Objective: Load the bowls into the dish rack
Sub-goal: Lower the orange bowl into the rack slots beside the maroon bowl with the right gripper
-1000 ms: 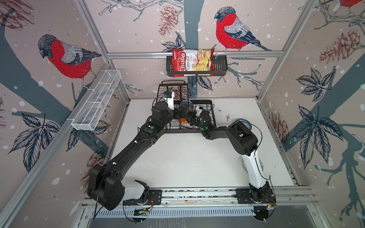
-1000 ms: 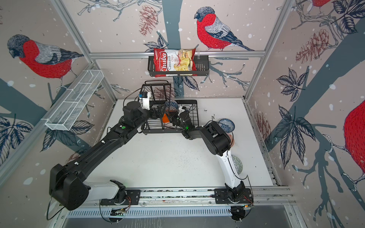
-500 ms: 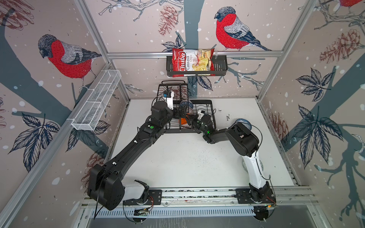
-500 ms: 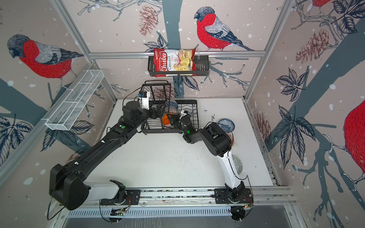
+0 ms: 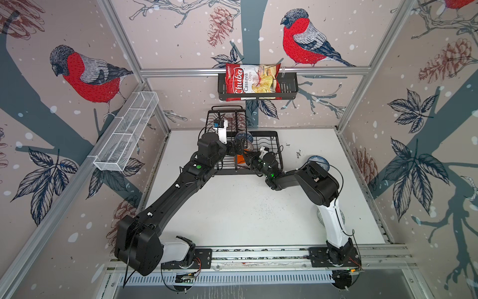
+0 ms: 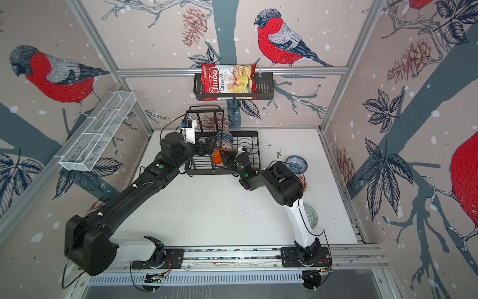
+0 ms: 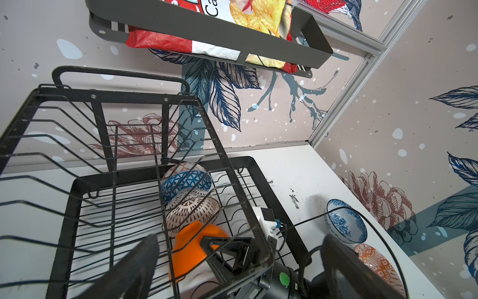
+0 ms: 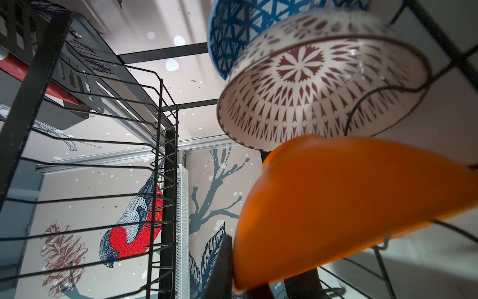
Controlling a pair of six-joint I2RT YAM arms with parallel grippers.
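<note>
Arms reach forward from the rail [image 5: 258,252], elbows bent outward. The right arm hides part of the grey-green bowl [image 6: 311,214] on the table [image 5: 232,207]. Left gripper [image 6: 208,147] hovers over the rack [image 5: 262,132], jaws wide apart. Right gripper [image 6: 224,158] is clamped on the orange bowl [image 7: 191,248], which is tilted in the base tray against the radial bowl [image 7: 191,209]. Blue bowl [image 7: 186,181] stands behind, crossed by rack wires.

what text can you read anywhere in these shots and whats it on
"Chuba": white script on the red side of the chips bag, in both top views.
"Cassava Chips": beside it, same bag.
Smaller print on the bag: too small to read.
Nothing else carries text.
</note>
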